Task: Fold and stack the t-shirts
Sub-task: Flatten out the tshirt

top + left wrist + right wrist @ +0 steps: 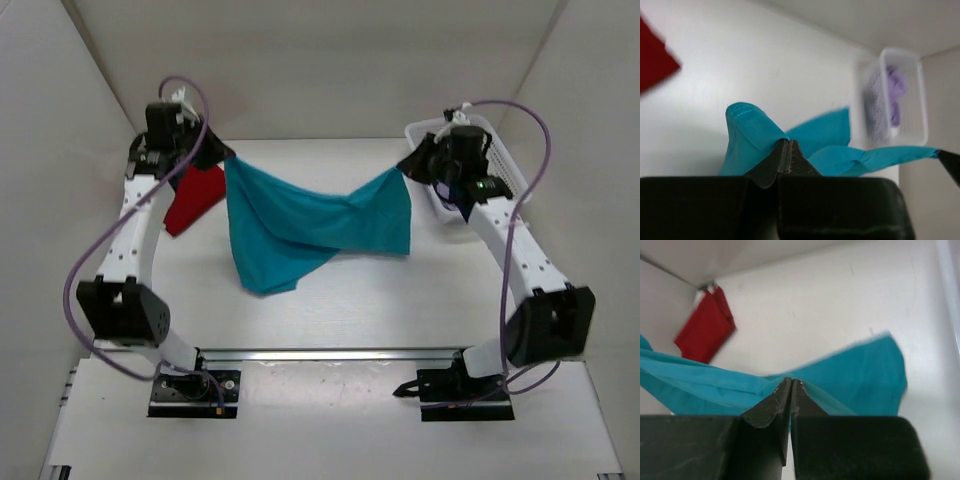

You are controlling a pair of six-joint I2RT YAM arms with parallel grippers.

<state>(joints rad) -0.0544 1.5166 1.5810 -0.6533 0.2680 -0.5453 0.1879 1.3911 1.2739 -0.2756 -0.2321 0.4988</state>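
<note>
- Top view: got the teal shirt (300, 225) strung side to side across the back of the tabletop (330, 310). Long axis left-to-right, sagging in the middle, drooping lowest toward the near left. Can't say for sure whether that low end touches down.
- Same view: pinched at one end by the left fingers (224, 158) and at the other by the right fingers (405, 168), so neither side nearer, one corner each.
- Also spotted the red shirt (195, 195) lying at the back left near the left fingers, and the white basket (505, 165) at the back right, just behind the right fingers.
- Left wrist view: clamped tight on a bunched fold of teal cloth, no gap showing. Can follow the rest of the cloth off to the right, toward the other side. Can also make out the purple shirt (896, 92) sitting inside the basket.
- Right wrist view: same story, shut hard on a teal edge. Can trace the cloth trailing off left, with the red one beyond it near the far corner.
- Guessing at the next bit: probably needs laying flat, so lower both ends together and keep that left-to-right line. Would watch for the saggy middle bunching up underneath.
</note>
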